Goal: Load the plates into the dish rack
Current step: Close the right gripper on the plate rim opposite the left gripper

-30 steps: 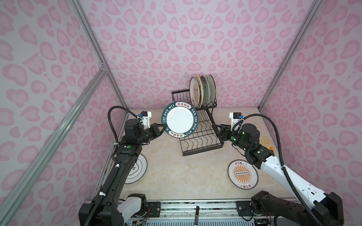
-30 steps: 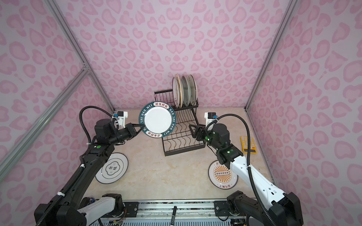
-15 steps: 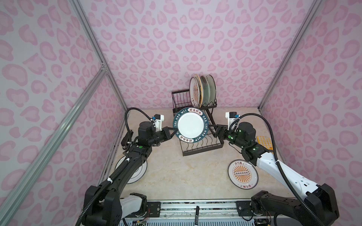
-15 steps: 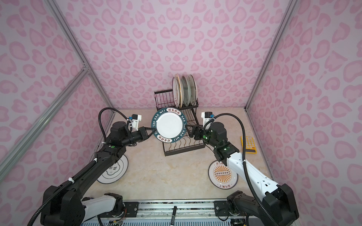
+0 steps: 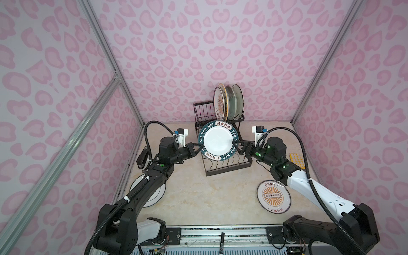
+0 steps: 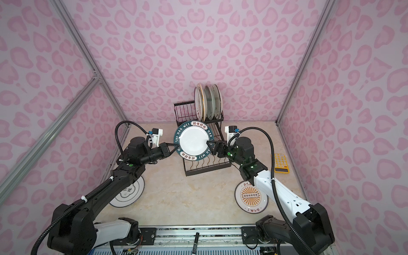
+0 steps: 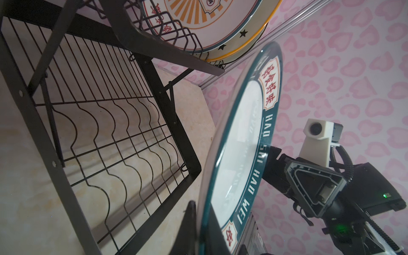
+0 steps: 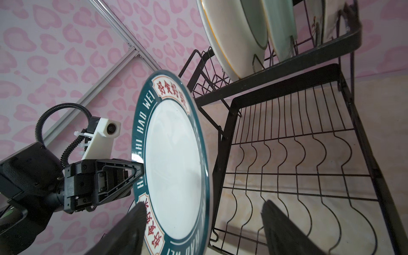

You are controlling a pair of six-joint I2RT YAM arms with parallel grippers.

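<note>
A white plate with a dark teal lettered rim [image 5: 217,140] [image 6: 193,139] [image 7: 238,154] [image 8: 174,167] hangs upright over the lower tray of the black wire dish rack [image 5: 229,167] [image 6: 207,168] [image 7: 110,123] [image 8: 298,154]. My left gripper [image 5: 198,144] [image 6: 174,144] [image 7: 199,223] is shut on its left rim. My right gripper [image 5: 236,143] [image 6: 209,143] [image 8: 203,206] is open, its fingers straddling the plate's right rim with a wide gap behind. Four plates [image 5: 229,102] [image 6: 207,102] stand in the upper tier. An orange-sunburst plate [image 5: 273,196] [image 6: 251,197] lies flat at the front right.
A white plate [image 5: 154,195] [image 6: 128,194] lies on the table, partly under my left arm. A yellow calculator [image 5: 298,160] [image 6: 280,163] sits by the right wall. A black marker [image 5: 221,240] lies on the front rail. Pink walls close in on three sides.
My left arm has carried the lettered plate rightwards to over the rack's lower tray. My right gripper has opened wider and barely moved.
</note>
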